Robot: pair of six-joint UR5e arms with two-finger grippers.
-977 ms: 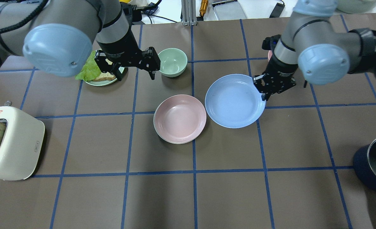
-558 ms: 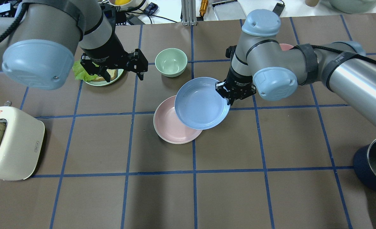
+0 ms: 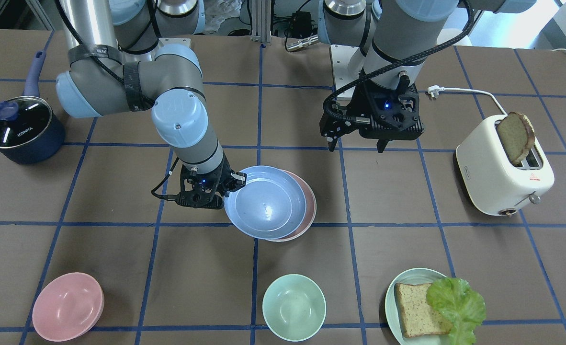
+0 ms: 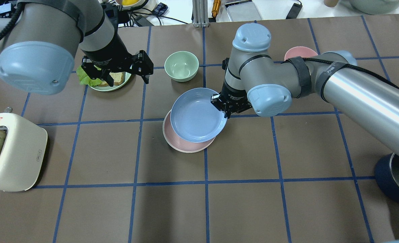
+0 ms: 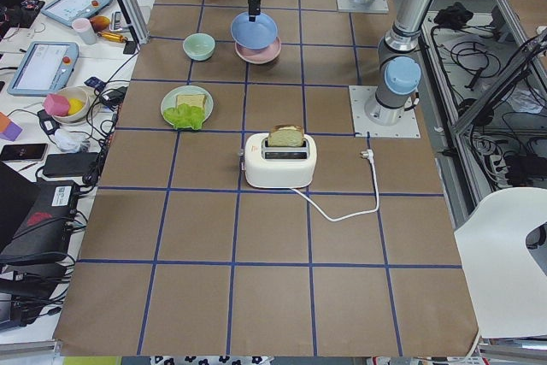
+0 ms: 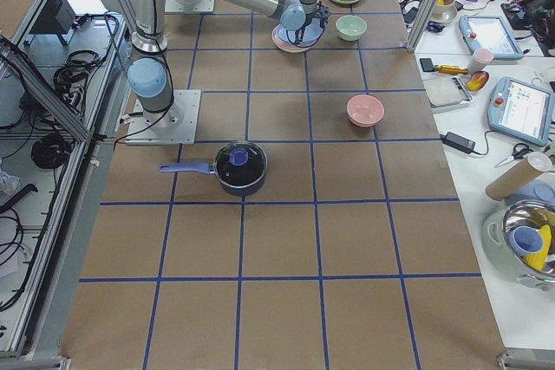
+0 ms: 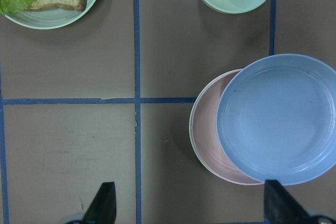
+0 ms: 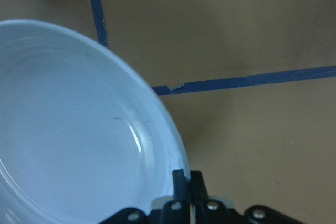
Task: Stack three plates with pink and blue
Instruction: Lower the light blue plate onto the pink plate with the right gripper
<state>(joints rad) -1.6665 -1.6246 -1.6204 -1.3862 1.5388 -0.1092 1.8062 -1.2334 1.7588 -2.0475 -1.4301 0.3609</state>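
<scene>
change: a second back the blue plate [image 4: 196, 116] sat right of the pink plate [image 4: 186, 145]; it was then carried left and covered most of pink, with only pink's near-left crescent showing.
right gripper [image 4: 227, 113]: clamped on blue's right rim; the wrist view showed the pinch.
height: the side view suggested blue was raised off pink and not seated, but I couldn't be sure.
offset: blue sat far-right of pink's centre.
base: a pale rim under pink, probably the cream plate [image 4: 166, 138].
left gripper [image 4: 129, 81]: fingers spread, empty, hovering by the lettuce plate [image 3: 391, 302]; it had drifted left, out of the way.
meaning: last plate almost on; I judged it needed a small near-left shift, then lower and release.
</scene>
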